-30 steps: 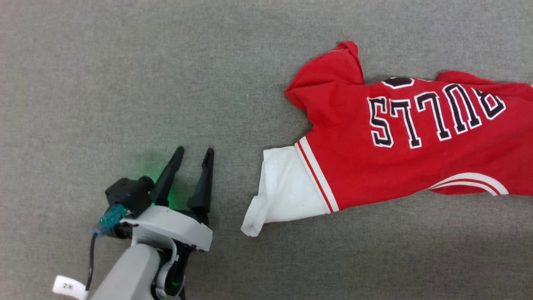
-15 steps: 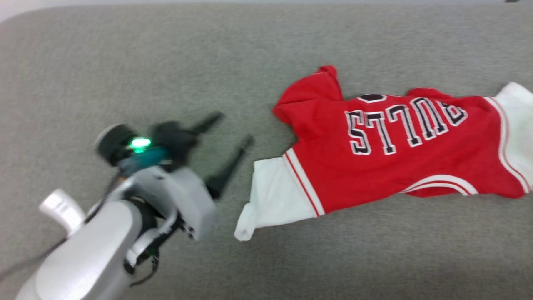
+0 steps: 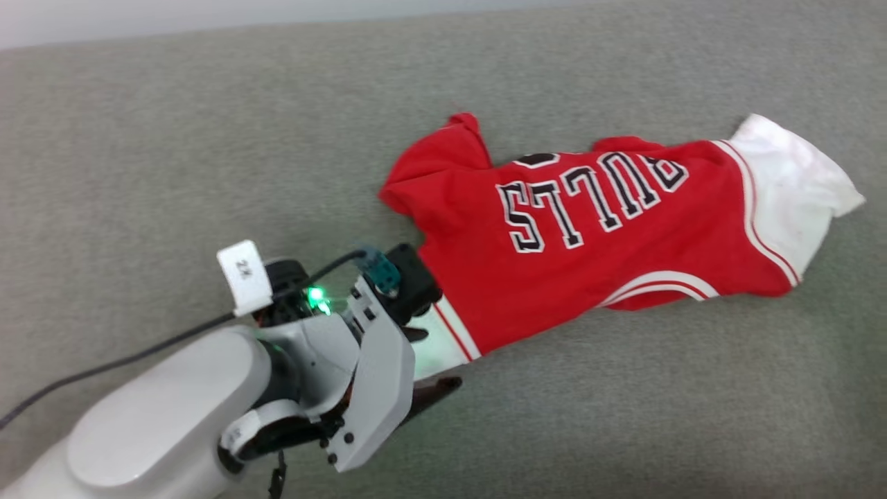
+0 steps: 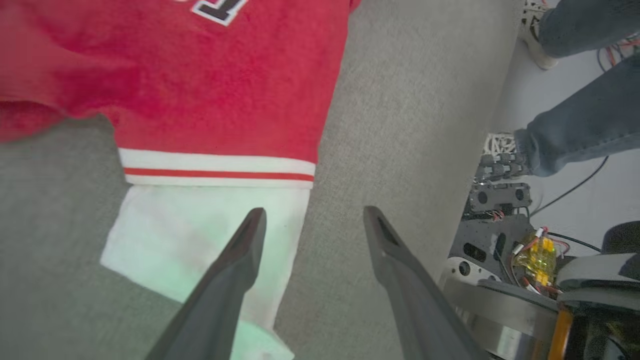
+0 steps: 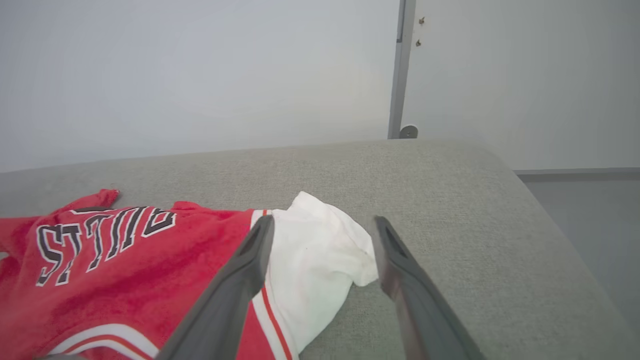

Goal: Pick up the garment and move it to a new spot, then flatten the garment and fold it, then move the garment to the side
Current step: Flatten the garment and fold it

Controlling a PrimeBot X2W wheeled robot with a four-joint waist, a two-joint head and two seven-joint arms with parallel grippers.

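The garment (image 3: 610,235), a red jersey with black block letters, lies crumpled sideways on the grey fabric surface (image 3: 173,159). One white sleeve (image 3: 790,187) points right; the other lies under my left gripper (image 3: 431,362). In the left wrist view that gripper (image 4: 314,215) is open, one finger over the white sleeve (image 4: 190,230) and the other over bare fabric beside it. My right gripper (image 5: 324,220) is also open, held short of the other white sleeve (image 5: 320,260), with the red body (image 5: 125,270) to its left. Nothing is held.
The grey surface ends in a rounded edge (image 5: 545,210) with floor beyond and a pale wall (image 5: 200,75) behind. Beside the surface, the left wrist view shows a person's legs (image 4: 575,125), cables and the robot's base (image 4: 505,255).
The head camera has shifted, bringing the garment's far white sleeve into view. My left arm has swung right, from bare fabric beside the garment to over its near white sleeve.
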